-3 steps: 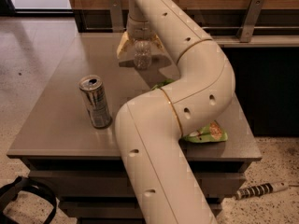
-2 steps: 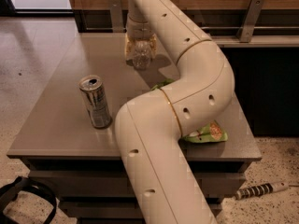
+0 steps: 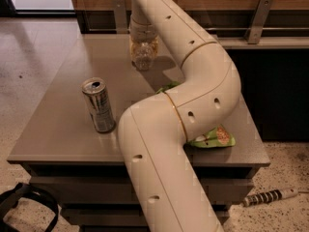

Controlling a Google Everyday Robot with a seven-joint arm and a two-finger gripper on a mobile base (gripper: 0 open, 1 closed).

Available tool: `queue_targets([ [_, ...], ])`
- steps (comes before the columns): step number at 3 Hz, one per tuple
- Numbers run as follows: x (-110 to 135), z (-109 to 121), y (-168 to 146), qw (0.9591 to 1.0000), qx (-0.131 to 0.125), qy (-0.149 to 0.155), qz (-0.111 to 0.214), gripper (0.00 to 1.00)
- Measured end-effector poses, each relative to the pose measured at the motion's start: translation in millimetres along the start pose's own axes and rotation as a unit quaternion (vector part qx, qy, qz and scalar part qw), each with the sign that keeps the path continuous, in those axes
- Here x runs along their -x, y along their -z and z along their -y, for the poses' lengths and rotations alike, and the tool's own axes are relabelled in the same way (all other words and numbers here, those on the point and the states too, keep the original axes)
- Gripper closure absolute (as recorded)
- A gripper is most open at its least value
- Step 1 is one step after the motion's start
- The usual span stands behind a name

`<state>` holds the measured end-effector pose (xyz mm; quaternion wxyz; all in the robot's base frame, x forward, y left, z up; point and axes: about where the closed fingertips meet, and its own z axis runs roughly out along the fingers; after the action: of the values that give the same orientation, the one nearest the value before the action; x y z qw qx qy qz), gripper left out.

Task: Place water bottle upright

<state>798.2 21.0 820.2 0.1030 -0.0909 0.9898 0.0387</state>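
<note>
The water bottle (image 3: 142,54) is a small clear ribbed bottle at the far middle of the grey table (image 3: 53,129). It stands about upright with its base on the tabletop, and its cap is hidden. My gripper (image 3: 143,41) comes down from above, closing on the bottle's upper part. My cream arm (image 3: 193,95) sweeps across the right half of the view and covers much of the table.
A silver drink can (image 3: 99,105) stands upright at the front left of the table. A green snack bag (image 3: 213,138) lies partly under my arm at the right edge. A wooden wall with metal rail posts (image 3: 256,18) runs behind the table. A black strap (image 3: 24,207) and a striped object (image 3: 270,196) lie on the floor.
The bottle has stayed about upright and in place on the tabletop while the gripper closes on it. The can and the bag have not moved.
</note>
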Motion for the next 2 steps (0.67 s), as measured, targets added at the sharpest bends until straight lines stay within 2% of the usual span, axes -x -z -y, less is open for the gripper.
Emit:
queue_targets([
  [1, 1.2, -0.4, 1.4, 1.0000, 0.000, 0.000, 0.001, 1.00],
  [2, 0.5, -0.5, 1.8, 1.0000, 0.000, 0.000, 0.001, 1.00],
])
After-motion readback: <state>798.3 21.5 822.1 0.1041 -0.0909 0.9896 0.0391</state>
